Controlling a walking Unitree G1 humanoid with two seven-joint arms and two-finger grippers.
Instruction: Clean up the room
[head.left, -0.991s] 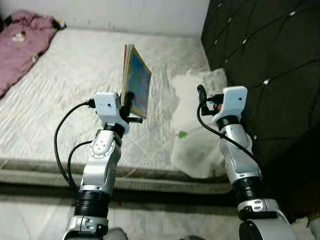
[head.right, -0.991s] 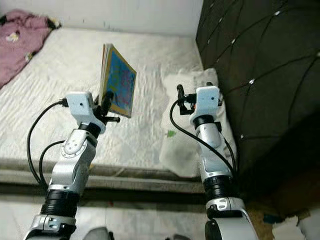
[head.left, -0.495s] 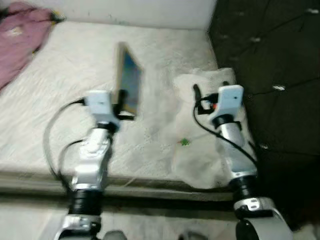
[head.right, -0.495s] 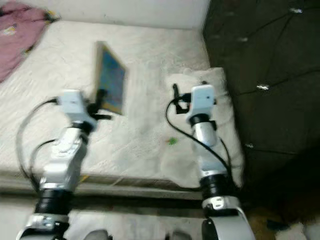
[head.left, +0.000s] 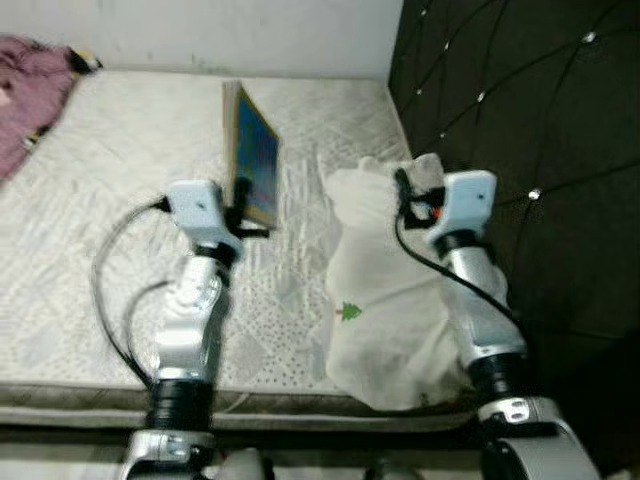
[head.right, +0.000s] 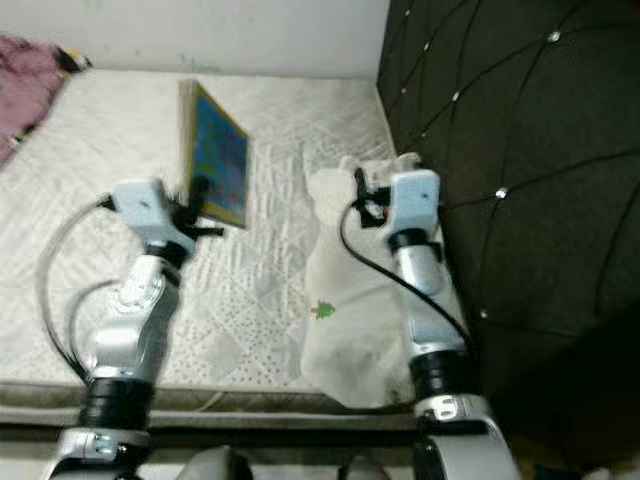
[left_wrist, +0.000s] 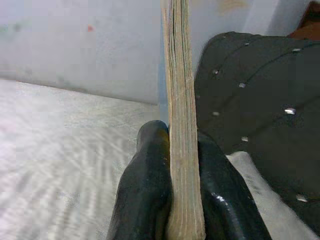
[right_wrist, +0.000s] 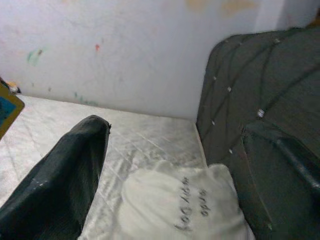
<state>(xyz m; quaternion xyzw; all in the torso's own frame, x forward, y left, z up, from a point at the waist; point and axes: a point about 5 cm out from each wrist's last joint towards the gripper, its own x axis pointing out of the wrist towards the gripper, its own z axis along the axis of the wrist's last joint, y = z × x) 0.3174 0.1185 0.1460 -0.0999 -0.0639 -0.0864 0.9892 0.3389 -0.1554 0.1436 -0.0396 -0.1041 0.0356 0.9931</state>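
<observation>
The left gripper (head.left: 243, 205) sits left of centre in the left eye view, its fingers clamped on the lower edge of a book (head.left: 254, 166) so the book stands clear above the mattress (head.left: 100, 230), likely so it can be carried off as part of the tidying. The book stands on edge, its long axis running up the frame with a slight lean, its blue cover facing the right side of the frame. To the right of centre, the right gripper (head.left: 405, 192) hovers over a white pillow (head.left: 385, 300) that lies against the dark tufted headboard (head.left: 520, 120); a pink blanket (head.left: 30, 80) is bunched in the upper left corner.

In the right eye view the book (head.right: 215, 160) again rises in the upper left-centre, with the pillow (head.right: 350, 320) lower right of it.

In the left wrist view the two black fingers (left_wrist: 145, 190) press either side of the book's (left_wrist: 182, 125) page block, which runs straight up the middle of the frame.

In the right wrist view the fingers (right_wrist: 60, 175) are spread apart and hold nothing, with the pillow (right_wrist: 175, 210) at lower centre between them.
</observation>
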